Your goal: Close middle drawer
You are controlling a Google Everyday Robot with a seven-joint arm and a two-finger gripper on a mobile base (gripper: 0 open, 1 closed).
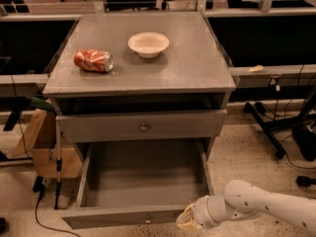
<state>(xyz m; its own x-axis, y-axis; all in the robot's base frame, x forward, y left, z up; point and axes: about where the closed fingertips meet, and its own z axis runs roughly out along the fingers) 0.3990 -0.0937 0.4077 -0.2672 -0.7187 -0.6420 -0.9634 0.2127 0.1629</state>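
camera view | middle drawer (113, 217) is standing pulled far out toward the near side, below the top drawer (98, 128) | tool (186, 221) is sitting low at the right end of the middle drawer's front panel; it is nearly closed; cannot tell whether it is gripping | can (94, 60) at left and bowl (148, 44) farther back are resting on the bench (197, 68)

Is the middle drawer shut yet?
No, open: the middle drawer is pulled far out, its bare inside showing. The tool sits by its front panel's right end.
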